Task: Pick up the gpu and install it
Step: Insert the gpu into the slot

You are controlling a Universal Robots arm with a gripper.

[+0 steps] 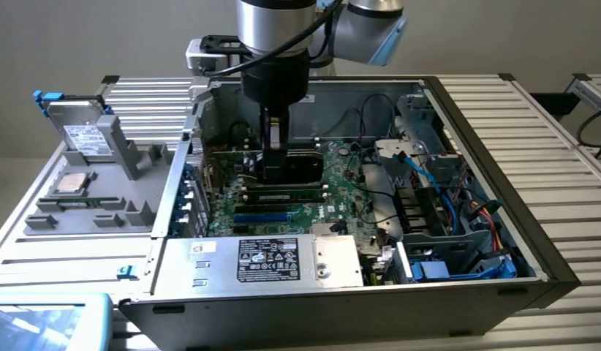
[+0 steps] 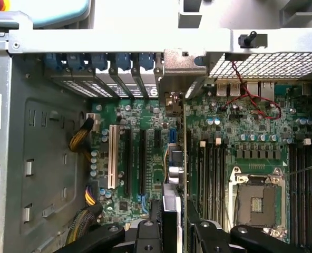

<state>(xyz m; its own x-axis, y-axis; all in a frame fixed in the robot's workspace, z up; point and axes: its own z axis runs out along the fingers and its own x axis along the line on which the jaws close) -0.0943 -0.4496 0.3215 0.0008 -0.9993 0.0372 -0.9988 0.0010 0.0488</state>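
The hand was gripping the gpu, holding it on its edge low over the green board inside the open computer case, likely so it could slide straight into a slot.

gpu: flat card with a black cooler on one face and a silver end bracket
pose: upright on its long edge
state: pinched between the fingers of the gripper
place: inside the open PC case, over the motherboard expansion slots, with the bracket at the rear slot openings
seating: cannot tell
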